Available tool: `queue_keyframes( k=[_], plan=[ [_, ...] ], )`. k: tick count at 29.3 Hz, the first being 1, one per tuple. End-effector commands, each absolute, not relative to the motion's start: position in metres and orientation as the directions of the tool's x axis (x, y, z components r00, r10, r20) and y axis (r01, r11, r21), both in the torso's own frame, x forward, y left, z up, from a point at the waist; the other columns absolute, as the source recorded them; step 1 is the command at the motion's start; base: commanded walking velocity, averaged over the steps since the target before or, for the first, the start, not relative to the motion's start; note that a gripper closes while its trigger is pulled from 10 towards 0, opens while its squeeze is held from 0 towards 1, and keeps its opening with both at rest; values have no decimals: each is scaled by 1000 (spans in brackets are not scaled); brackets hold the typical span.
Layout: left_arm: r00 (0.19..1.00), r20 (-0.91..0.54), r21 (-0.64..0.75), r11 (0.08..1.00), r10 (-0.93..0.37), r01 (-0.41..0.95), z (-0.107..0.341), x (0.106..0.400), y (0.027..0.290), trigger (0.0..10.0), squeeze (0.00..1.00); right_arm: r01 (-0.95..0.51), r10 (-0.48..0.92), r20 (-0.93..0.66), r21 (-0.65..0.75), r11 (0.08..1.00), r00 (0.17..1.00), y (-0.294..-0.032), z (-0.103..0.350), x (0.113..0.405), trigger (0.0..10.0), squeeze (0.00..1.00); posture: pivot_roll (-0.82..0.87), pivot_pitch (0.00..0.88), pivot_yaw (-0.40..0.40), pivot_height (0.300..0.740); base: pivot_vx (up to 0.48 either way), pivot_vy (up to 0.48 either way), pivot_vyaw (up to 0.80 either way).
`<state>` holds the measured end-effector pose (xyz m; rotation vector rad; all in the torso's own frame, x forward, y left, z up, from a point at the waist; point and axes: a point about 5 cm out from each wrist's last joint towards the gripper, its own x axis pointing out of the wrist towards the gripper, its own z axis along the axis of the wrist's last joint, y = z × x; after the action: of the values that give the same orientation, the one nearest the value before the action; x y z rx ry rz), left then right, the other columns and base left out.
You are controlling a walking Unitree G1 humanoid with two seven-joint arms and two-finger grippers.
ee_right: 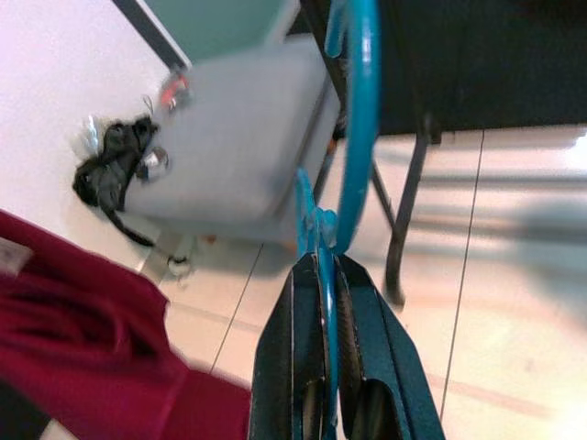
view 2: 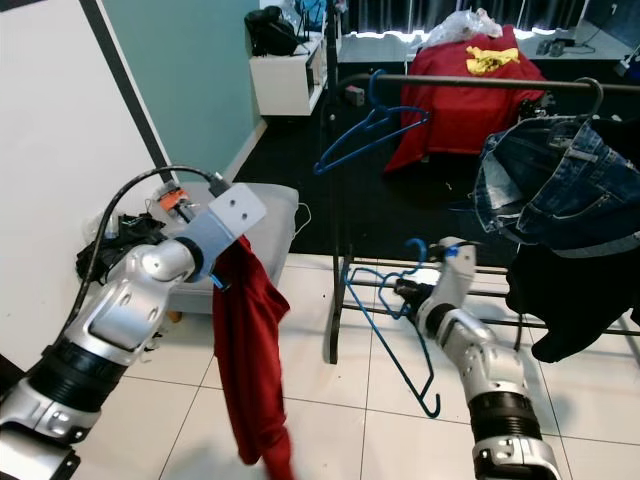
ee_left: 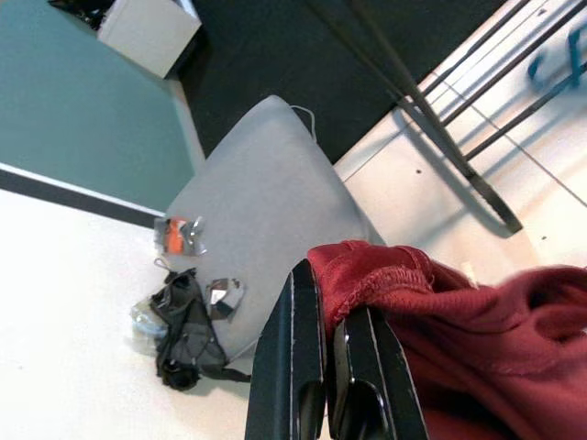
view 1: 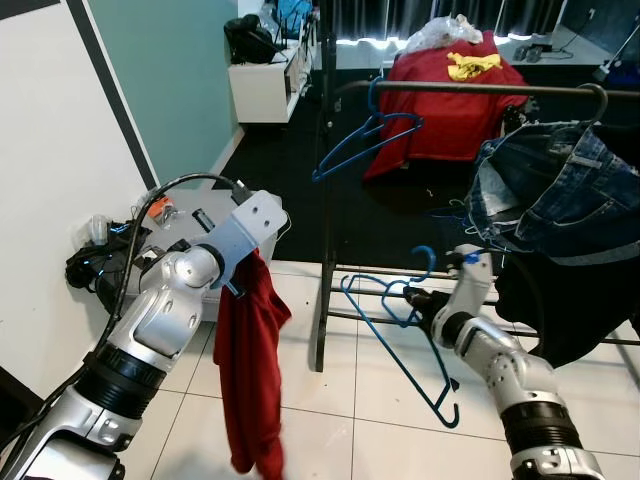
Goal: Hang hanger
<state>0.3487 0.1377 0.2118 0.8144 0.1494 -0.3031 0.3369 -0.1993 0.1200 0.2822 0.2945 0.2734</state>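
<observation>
Between us and the rack [view 1: 325, 200] lies open tile; our right gripper [ee_right: 323, 275] clamps the blue hanger [view 1: 400, 340], our left gripper [ee_left: 328, 316] pinches the red garment [view 1: 250, 370].

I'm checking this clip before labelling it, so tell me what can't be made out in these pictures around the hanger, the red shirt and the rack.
- Red shirt: its lower hem is cut off by the bottom edge in the left eye view.
- Blue hanger: in the right wrist view its triangle is hidden past the right gripper, and the hook is blurred.
- Rack: its right end runs off the edge, behind the jeans.
- Small items beside the grey box: too small to identify.
</observation>
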Motion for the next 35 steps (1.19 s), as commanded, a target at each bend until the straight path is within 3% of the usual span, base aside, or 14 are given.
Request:
queue_keyframes(
  k=[1,4,6,7,9,10,11,13,14,16,22,24,30,35],
  plan=[
    [951,-255,704,641,-172,305,213,350,142,10000,0,-297,360,-191,292,909,913,-193,131,337,10000,0,8,49,64,740,0,0,0],
    [955,-272,706,649,-120,283,213,353,146,10000,0,-533,568,-136,225,816,812,-184,151,325,10000,0,9,50,66,740,0,0,0],
    [955,-272,706,649,-120,283,213,353,146,10000,0,-533,568,-136,225,816,812,-184,151,325,10000,0,9,50,66,740,0,0,0],
    [958,-274,704,660,-89,263,214,355,149,10000,0,-627,653,-124,192,755,748,-181,160,317,10000,0,9,51,64,740,0,0,0],
    [958,-274,704,660,-89,263,214,355,149,10000,0,-627,653,-124,192,755,748,-181,160,317,10000,0,9,51,64,740,0,0,0],
    [960,-273,702,671,-58,240,215,356,153,10000,0,-698,718,-99,177,694,689,-179,169,309,10000,0,8,52,63,740,0,0,0],
    [960,-273,702,671,-58,240,215,356,153,10000,0,-698,718,-99,177,694,689,-179,169,309,10000,0,8,52,63,740,0,0,0],
    [961,-274,701,689,25,182,214,359,162,10000,0,-824,842,-55,180,536,536,-177,188,290,10000,0,4,51,63,740,0,0,0],
    [961,-274,701,689,25,182,214,359,162,10000,0,-824,842,-55,180,536,536,-177,188,290,10000,0,4,51,63,740,0,0,0],
    [959,-276,701,696,65,155,213,361,165,10000,0,-874,893,-67,187,449,444,-178,194,278,10000,0,4,51,63,740,0,0,0],
    [958,-277,699,700,74,148,213,361,165,10000,0,-879,900,-78,190,436,430,-180,193,275,10000,0,4,51,63,740,0,0,0],
    [956,-278,699,703,94,134,215,363,164,10000,0,-895,924,-86,227,383,374,-181,190,267,10000,0,-4,42,63,740,0,0,0],
    [957,-274,696,706,95,129,217,364,162,10000,0,-894,922,-108,227,387,372,-180,184,266,10000,0,-7,37,63,740,0,0,0],
    [964,-263,670,725,32,158,224,361,147,10000,0,-802,800,-191,88,591,569,-175,161,297,10000,0,-2,29,56,740,0,0,0]
  ],
)
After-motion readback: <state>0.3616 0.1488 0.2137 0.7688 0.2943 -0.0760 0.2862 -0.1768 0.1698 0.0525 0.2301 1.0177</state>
